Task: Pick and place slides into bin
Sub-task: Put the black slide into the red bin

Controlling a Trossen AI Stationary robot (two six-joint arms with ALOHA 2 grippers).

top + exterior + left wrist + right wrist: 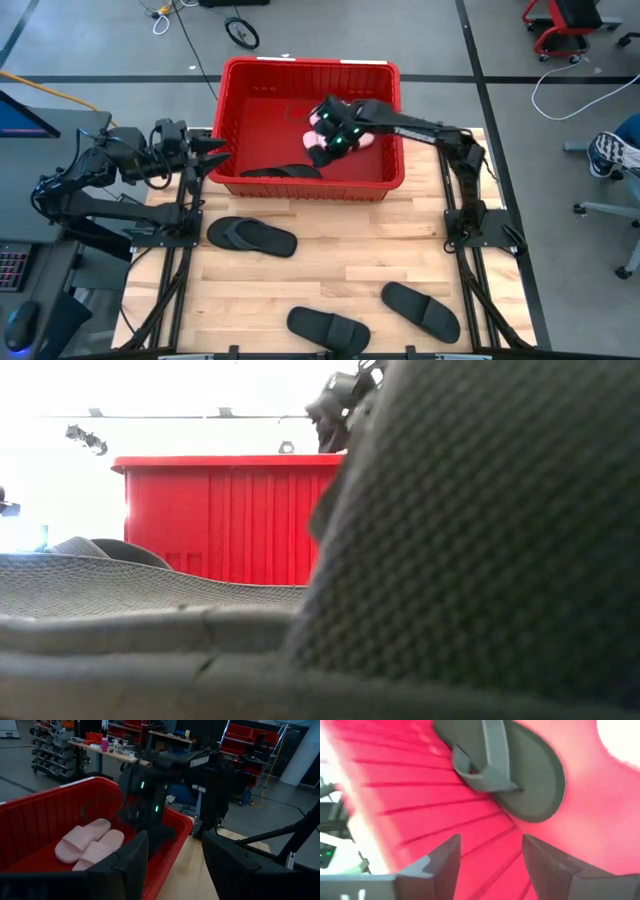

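Observation:
The red bin (390,75) stands at the table's far side. Inside it two pale pink slides (82,842) lie side by side on the floor. A black slide (520,780) lies on the floor too, along the near wall (280,172). My right gripper (490,865) hovers open inside the bin, above that black slide and clear of it (325,148). Three more black slides (250,237) (328,328) (420,308) lie flat on the table. My left gripper (175,865) waits open just outside the bin's left wall (215,155), holding nothing.
The bin's ribbed walls (220,515) rise around my right gripper. One black slide (480,560) lies right before the low camera and blocks most of that view. Bare wood (380,240) shows between the bin and the slides on the table.

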